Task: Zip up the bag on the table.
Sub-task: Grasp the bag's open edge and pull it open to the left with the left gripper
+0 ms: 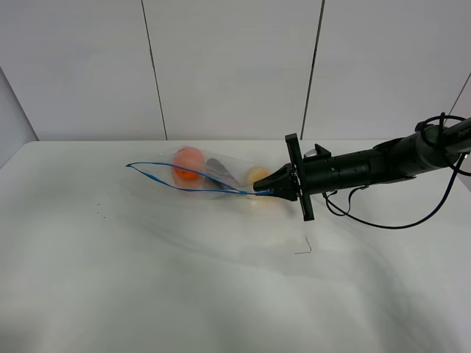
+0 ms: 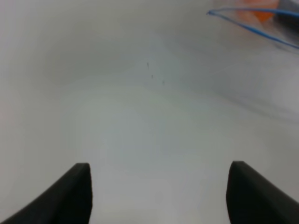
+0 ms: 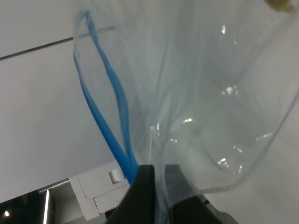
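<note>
The clear plastic bag (image 1: 210,176) lies on the white table (image 1: 147,279) at the back middle. An orange, a dark eggplant and a yellow pear show through it. Its blue zipper strip (image 1: 184,185) gapes open toward the left. My right gripper (image 1: 259,190) is shut on the right end of the strip; the wrist view shows the two blue lips (image 3: 105,116) meeting between its fingertips. My left gripper (image 2: 159,186) is open and empty over bare table, with the bag's left corner (image 2: 252,21) far ahead of it. The left arm is out of the high view.
A small thin wire scrap (image 1: 304,248) lies on the table right of centre. A few dark specks (image 1: 99,214) mark the left side. The right arm's black cable (image 1: 397,220) hangs over the table's right part. A white panelled wall stands behind.
</note>
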Motion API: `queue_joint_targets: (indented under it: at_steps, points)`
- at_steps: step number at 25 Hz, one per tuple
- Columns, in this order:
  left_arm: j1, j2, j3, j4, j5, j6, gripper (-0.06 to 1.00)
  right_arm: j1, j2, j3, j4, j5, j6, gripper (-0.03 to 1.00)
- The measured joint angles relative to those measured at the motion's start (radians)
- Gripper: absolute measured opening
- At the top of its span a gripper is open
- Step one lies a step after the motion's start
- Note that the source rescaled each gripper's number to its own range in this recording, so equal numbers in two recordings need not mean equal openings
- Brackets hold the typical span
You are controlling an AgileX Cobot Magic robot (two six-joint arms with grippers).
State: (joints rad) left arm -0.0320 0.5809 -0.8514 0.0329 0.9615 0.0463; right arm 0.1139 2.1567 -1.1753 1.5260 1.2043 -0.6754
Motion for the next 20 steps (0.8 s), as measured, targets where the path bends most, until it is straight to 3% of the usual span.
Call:
queue_joint_targets:
  at_steps: [4,6,11,13,17,20]
  points:
    - [0.000,0.143,-0.013,0.010,-0.229,0.201,0.80,0.000,0.000,0.000,-0.001,0.000,0.000,0.00]
    - [0.000,0.193,-0.013,0.026,-0.374,0.357,0.80,0.000,0.000,0.000,-0.001,0.000,0.000,0.00]
    - [0.000,0.317,-0.014,0.050,-0.827,0.780,0.80,0.000,0.000,0.000,-0.006,0.000,0.000,0.00]
    - [0.000,0.367,-0.015,0.051,-1.006,0.903,0.80,0.000,0.000,0.000,-0.008,0.000,0.000,0.00]
    - [0.000,0.500,-0.015,0.061,-1.310,1.057,0.80,0.000,0.000,0.000,-0.008,0.000,0.000,0.00]
    - [0.000,0.596,-0.015,0.139,-1.462,1.109,0.80,0.000,0.000,0.000,-0.008,0.000,0.000,0.00]
